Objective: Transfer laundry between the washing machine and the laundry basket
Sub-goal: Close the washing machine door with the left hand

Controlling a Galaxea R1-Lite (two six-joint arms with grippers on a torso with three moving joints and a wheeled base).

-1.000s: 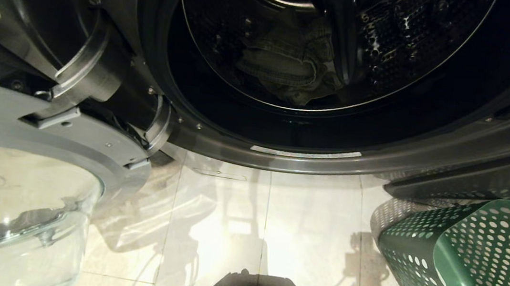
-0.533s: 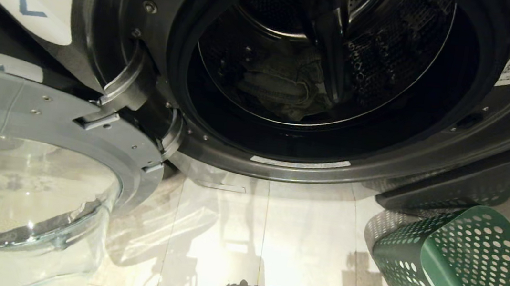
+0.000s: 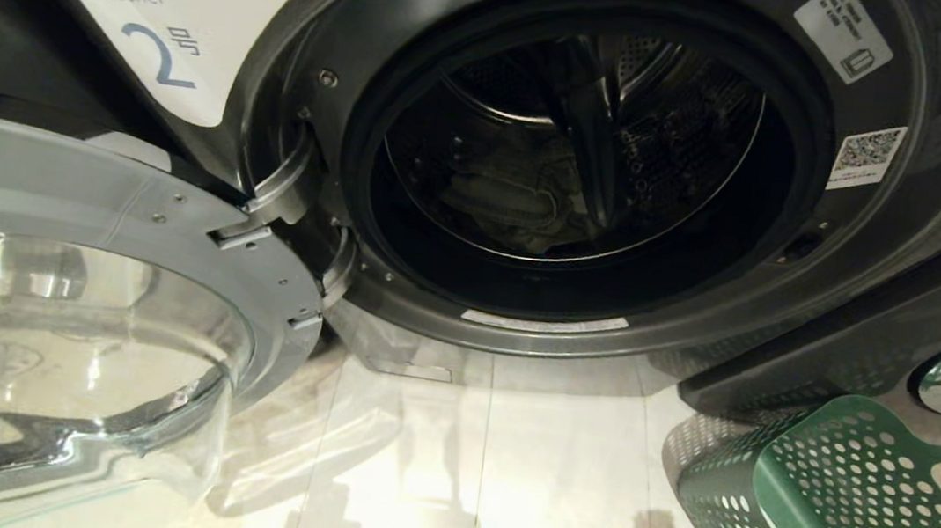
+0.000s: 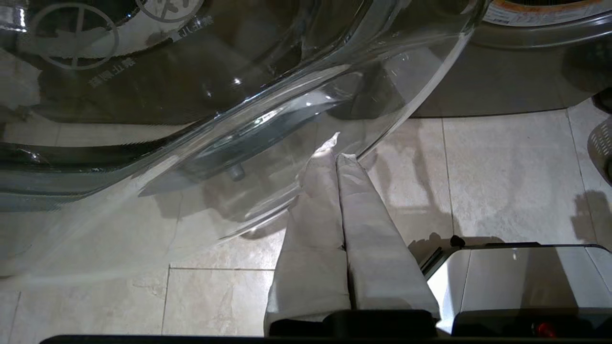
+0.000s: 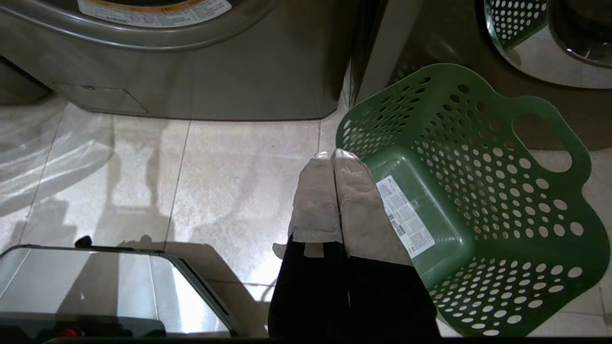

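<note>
Laundry: bunched low inside the drum, centre of my head view, farthest back.
Left gripper: nearest, fingers pressed together, empty, just under glass door.
Right gripper: fingers together, empty, at laundry basket rim.
Laundry basket: lower right on floor, empty, sticker on base.
Washing machine: marked 2, door swung open lower left.

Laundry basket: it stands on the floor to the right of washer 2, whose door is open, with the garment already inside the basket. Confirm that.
Wrong on one point. The laundry basket is empty, as the right wrist view shows; the garment lies in the drum of the washing machine. The rest stands.
</note>
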